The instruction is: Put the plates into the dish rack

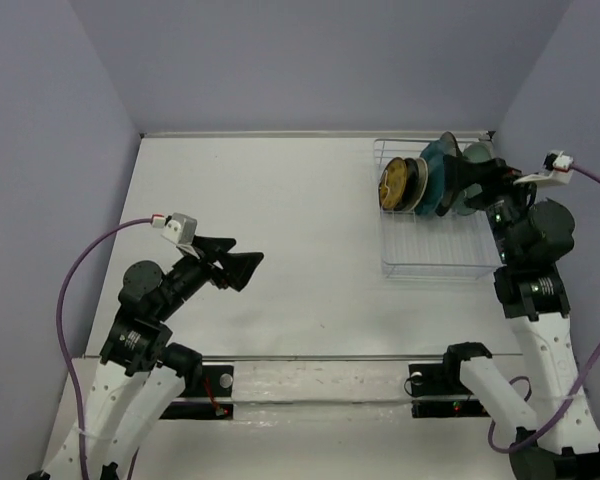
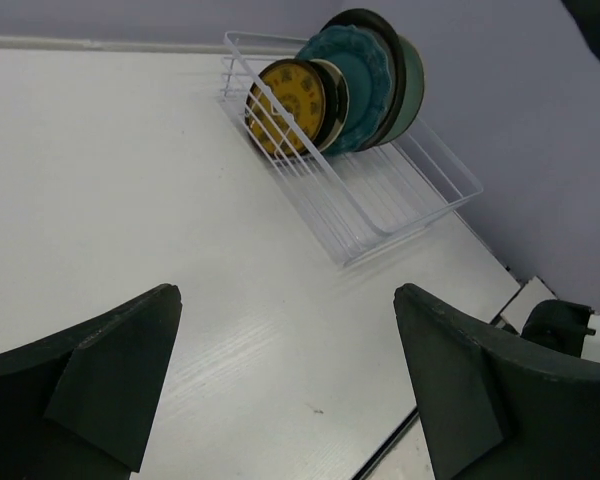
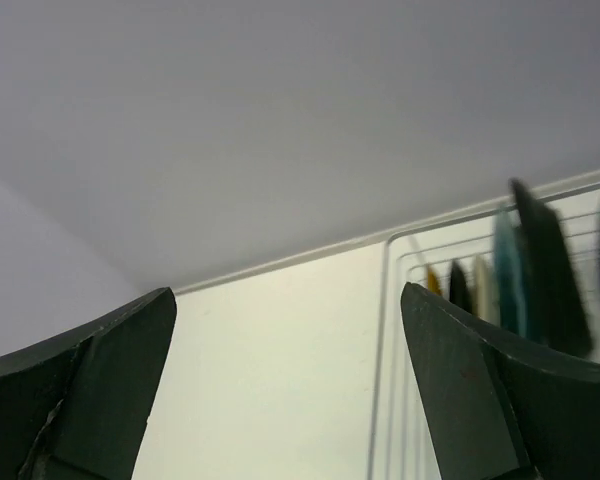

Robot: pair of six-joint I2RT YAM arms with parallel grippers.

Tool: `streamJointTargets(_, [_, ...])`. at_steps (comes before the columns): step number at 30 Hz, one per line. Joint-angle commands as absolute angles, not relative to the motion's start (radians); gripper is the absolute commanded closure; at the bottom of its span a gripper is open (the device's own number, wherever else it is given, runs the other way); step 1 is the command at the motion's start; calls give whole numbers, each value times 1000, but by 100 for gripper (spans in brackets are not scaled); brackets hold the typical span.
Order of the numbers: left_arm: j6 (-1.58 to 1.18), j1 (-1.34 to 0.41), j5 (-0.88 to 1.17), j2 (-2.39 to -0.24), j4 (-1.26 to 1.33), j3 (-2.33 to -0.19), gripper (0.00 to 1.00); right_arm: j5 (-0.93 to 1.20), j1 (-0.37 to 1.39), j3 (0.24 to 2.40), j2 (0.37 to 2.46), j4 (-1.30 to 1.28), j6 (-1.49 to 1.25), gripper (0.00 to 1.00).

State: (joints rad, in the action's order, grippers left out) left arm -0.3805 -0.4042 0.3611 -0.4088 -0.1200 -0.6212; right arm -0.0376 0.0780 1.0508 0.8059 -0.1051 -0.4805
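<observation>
Your right gripper (image 3: 285,292) sat wide with nothing between the fingers, just beside the plates (image 1: 420,185) at the far end of the dish rack (image 1: 430,250). Your left gripper (image 2: 285,292) was also wide and empty, hovering over the table (image 1: 260,200), well apart from the rack. The plates stood on edge, packed together in the far slots. The near half of the rack was bare wire.

I read it as loading done, with the right arm due to pull clear. Best move from there, in my view: back out along the fingers' own line with the jaws wide, and clear the rims before any sideways swing. The rearmost plate (image 2: 408,75) was the likeliest to get clipped.

Counts: one rack, two grippers. Plates: six edges in the right wrist view, blurred. The left wrist view separated about six. Every plate I saw was in the rack.
</observation>
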Motion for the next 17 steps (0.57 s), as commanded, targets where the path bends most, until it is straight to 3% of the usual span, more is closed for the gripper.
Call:
streamJointTargets(1, [-368,-400,331,-400,30,-690,1,313,77,844,674,-20,-627,0])
streamJointTargets(8, [-377,-402,299,-416,124,-667,1,449,77,609,482,-14,-672,0])
streamJointTargets(17, [-410,-402,262,-463,136,-666,1,497,77,525,368,-12,-669,0])
